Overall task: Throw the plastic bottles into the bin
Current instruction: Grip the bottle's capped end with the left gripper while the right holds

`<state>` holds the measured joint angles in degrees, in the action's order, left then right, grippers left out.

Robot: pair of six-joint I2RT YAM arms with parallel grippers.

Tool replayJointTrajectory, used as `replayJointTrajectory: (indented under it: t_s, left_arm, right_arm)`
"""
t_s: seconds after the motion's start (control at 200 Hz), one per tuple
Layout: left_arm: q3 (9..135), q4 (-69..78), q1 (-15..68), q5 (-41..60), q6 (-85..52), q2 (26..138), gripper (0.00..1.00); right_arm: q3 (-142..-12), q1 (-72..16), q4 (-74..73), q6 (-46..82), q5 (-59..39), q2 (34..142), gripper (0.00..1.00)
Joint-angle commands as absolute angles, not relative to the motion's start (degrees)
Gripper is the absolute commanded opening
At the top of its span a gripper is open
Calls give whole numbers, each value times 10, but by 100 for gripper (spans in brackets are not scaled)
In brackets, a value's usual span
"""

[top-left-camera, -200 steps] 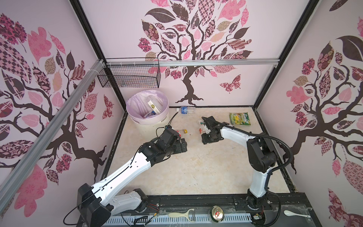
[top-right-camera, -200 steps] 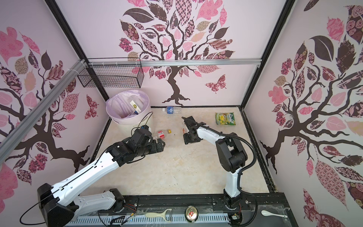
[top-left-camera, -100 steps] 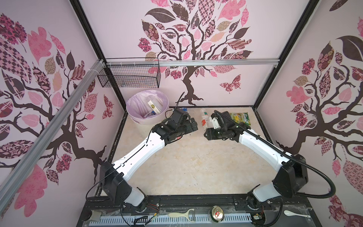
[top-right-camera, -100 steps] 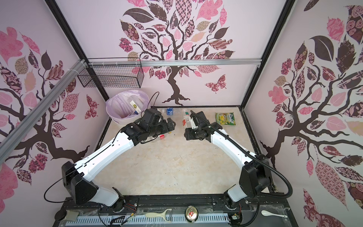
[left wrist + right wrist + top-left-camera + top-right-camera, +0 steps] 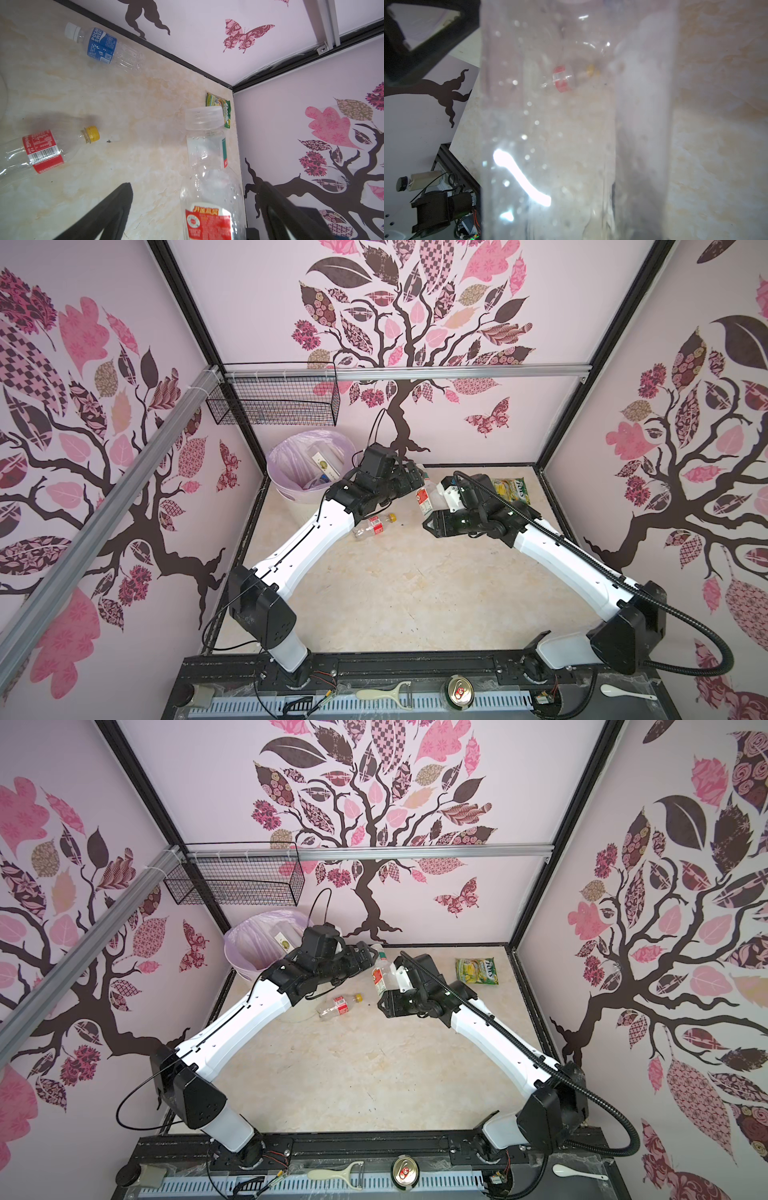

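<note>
A big clear bottle (image 5: 571,135) sits right up against my camera and fills the middle of what I see. It is blurry, with tiny drops on it and a bright white shine (image 5: 519,176). Through it I see a small bottle (image 5: 563,80) with a red label and a yellow cap, lying on the tan floor (image 5: 716,124). Beside the floor is a pale wall (image 5: 415,128) with a brown tree sticker (image 5: 446,91). A black part (image 5: 444,41) pokes in at one corner; I cannot tell what it is. Past the floor's edge lie a little black-capped bottle (image 5: 423,181) and a black box (image 5: 436,209) with wires (image 5: 475,218).
</note>
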<state>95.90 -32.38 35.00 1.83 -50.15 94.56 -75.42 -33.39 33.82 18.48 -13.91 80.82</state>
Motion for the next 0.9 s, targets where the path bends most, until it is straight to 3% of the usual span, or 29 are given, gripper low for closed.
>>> replayJointTrajectory:
  t_s: [0.0,0.26,0.7,0.895]
  left_arm:
    - [996,-312,348,25,-503,961,98]
    - [1001,-303,331,30,-522,979,90]
    - [1011,-284,316,60,-535,995,65]
    - [1006,-283,317,58,-525,986,40]
  right_arm:
    - [-781,-344,328,192,-151,778,59]
    - [-779,-354,316,182,-165,767,59]
    - [-785,-373,302,171,-162,768,59]
    - [-778,-373,288,175,-155,767,62]
